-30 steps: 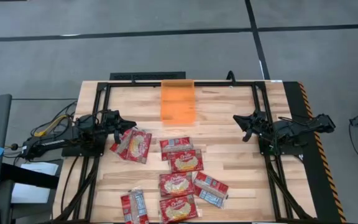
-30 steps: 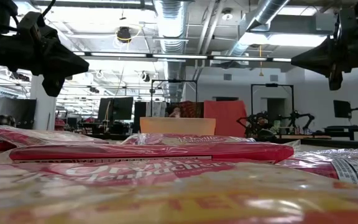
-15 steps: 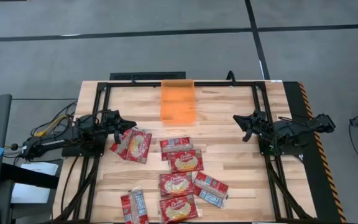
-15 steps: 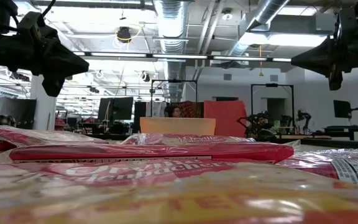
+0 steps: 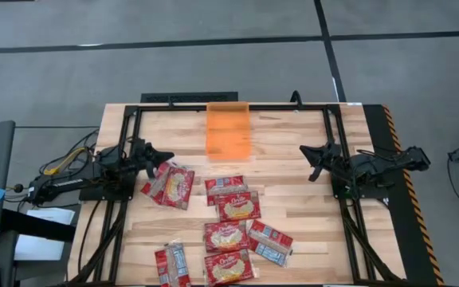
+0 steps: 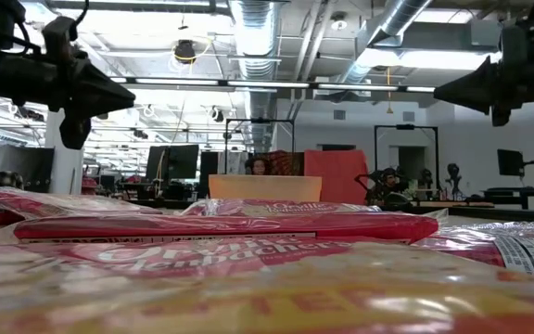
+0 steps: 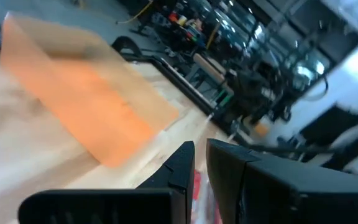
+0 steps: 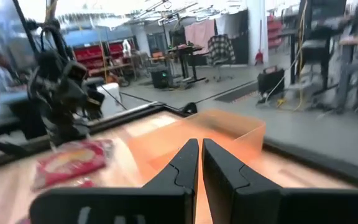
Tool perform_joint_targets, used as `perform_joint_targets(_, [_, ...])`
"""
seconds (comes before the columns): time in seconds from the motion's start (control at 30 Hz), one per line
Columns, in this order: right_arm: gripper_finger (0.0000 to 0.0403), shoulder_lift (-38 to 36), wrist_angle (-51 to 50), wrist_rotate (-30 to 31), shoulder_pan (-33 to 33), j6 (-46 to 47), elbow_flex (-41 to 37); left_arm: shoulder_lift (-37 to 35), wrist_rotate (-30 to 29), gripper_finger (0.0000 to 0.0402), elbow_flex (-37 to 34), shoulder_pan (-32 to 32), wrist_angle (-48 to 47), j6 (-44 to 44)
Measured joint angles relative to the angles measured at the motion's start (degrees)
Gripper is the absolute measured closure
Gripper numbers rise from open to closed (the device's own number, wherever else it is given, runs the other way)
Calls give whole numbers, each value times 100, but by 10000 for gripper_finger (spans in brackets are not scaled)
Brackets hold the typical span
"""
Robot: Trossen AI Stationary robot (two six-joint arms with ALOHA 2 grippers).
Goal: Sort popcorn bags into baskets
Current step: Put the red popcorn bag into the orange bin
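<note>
Several red popcorn bags (image 5: 237,206) lie flat on the near half of the wooden table; the leftmost pair (image 5: 168,185) lies just below my left gripper (image 5: 166,158). The translucent orange basket (image 5: 228,130) stands at the far middle edge, with nothing in it. My left gripper hangs above the table's left side, its fingers shut (image 7: 201,152), pointing toward the basket (image 7: 86,99). My right gripper (image 5: 305,159) hovers over the right side, slightly open (image 8: 200,146) and facing the basket (image 8: 210,134). In the low view both grippers (image 6: 77,93) (image 6: 452,90) sit high above the bags.
A black metal frame (image 5: 229,106) runs round the table top. Bare wood lies between the basket and the bags and in front of the right gripper. Cables trail off the table's left edge (image 5: 66,163). A workshop with people shows beyond the far edge (image 6: 258,167).
My left gripper has turned a little at the wrist and swung slightly toward the far edge; its wrist view is smeared by motion. My right gripper has shifted slightly as well. The bags and the basket have stayed where they were.
</note>
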Motion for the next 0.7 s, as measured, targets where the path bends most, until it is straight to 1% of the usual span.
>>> perform_joint_targets(0.07, [354,0,0,-2,2,-139,1,0,-120,372,0,0,20,-252])
perform_joint_targets(0.23, [354,0,22,-2,2,-149,-4,0,-298,372,-1,0,108,-612])
perform_joint_targets(0.37, [354,0,86,13,2,-159,-7,-1,-592,372,-1,0,183,-1014])
perform_joint_targets(0.5, [354,-2,283,15,2,293,-22,0,-944,368,-1,2,271,-1489])
perform_joint_targets(0.6, [354,0,519,11,-7,335,-22,-2,-909,346,15,4,691,-1653])
perform_joint_targets(0.7, [354,0,1017,2,6,587,-22,8,-891,303,111,2,992,-1638])
